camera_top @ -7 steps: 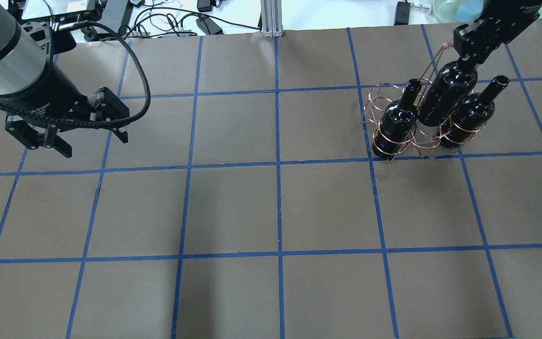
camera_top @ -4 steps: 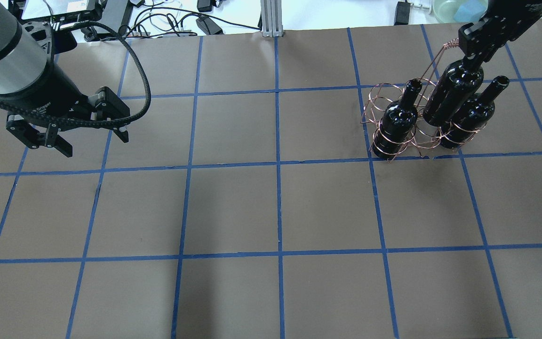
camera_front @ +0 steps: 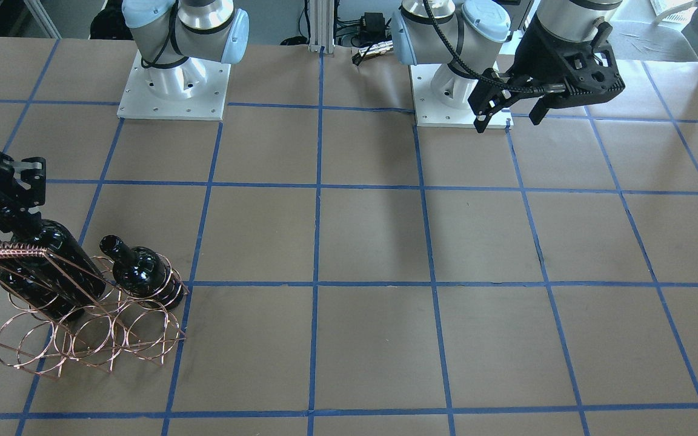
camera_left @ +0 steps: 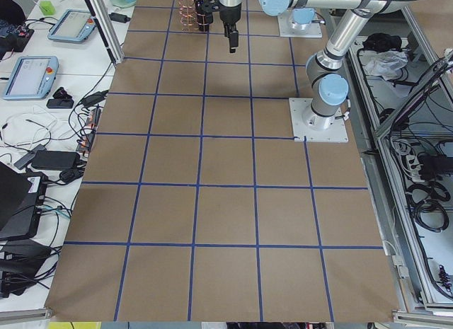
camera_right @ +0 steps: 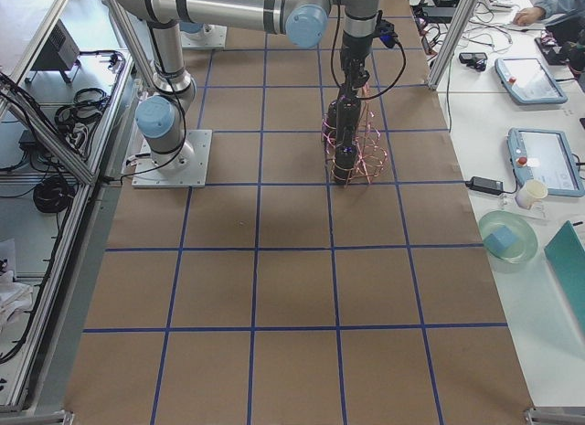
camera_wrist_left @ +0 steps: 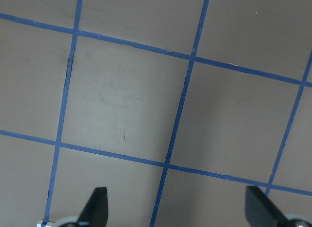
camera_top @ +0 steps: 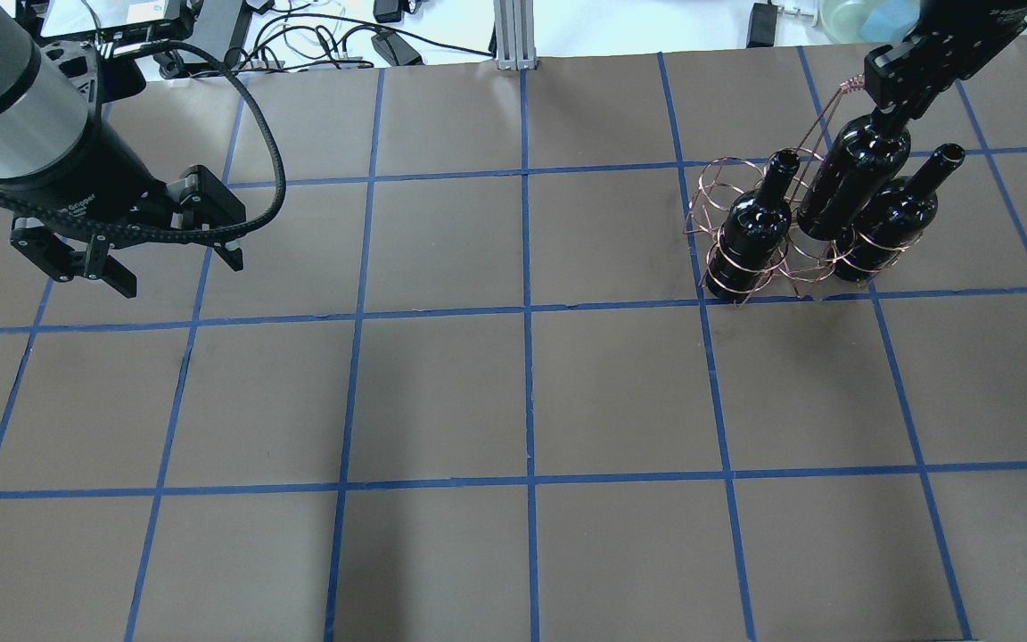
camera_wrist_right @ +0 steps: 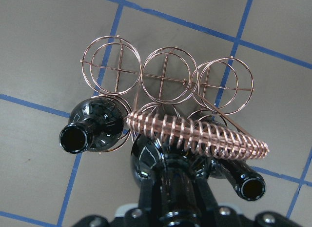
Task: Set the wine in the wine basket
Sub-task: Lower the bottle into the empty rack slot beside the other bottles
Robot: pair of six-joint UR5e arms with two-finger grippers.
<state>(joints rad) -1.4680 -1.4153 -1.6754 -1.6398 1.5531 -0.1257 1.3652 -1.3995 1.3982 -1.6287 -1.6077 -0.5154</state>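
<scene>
Two bottles (camera_top: 750, 232) flank the wine (camera_top: 852, 178), clamped at its neck by the right end effector (camera_top: 890, 109) and partway into the basket's (camera_wrist_right: 195, 134) middle slot, so a skewed descent could snag wire and topple everything onto the counter (camera_top: 522, 401); the left end effector (camera_top: 179, 275) hangs apart.

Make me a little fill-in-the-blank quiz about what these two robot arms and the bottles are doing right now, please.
1. The right gripper is shut on the ___ of a wine bottle, held over the basket.
2. The row of the basket with no bottles in it has ___ empty rings.
3. The left gripper hangs over bare table with its jaws ___, holding nothing.

Missing words: neck; three; open
</scene>
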